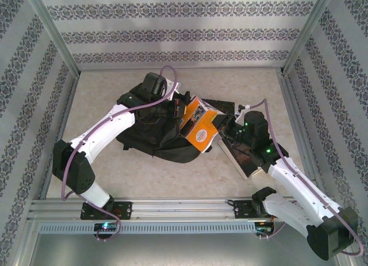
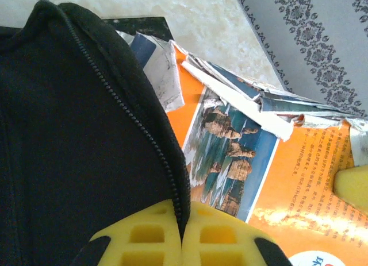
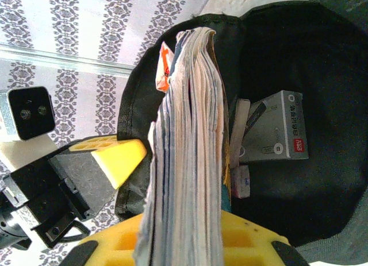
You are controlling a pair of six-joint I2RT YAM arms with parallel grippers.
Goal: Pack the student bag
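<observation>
The student bag [image 1: 144, 138] lies mid-surface [image 1: 172, 180], mouth open. The left hand [image 2: 183, 234] is pinched tight on its zip edge [image 2: 133, 118]. The right hand [image 3: 184, 243] clamps a thick orange book [image 1: 198, 129] at the mouth, with a grey box [image 3: 276, 131] inside.

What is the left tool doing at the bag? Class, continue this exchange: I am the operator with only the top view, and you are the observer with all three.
Observer: The left tool is shut on the bag, right at its zip.
Operator: Is anything inside the bag?
Observer: Yes, a grey box lies in it.
Operator: How does the right tool hold the book?
Observer: The right tool clamps the book across its covers, with the worn page edges facing its camera.
</observation>
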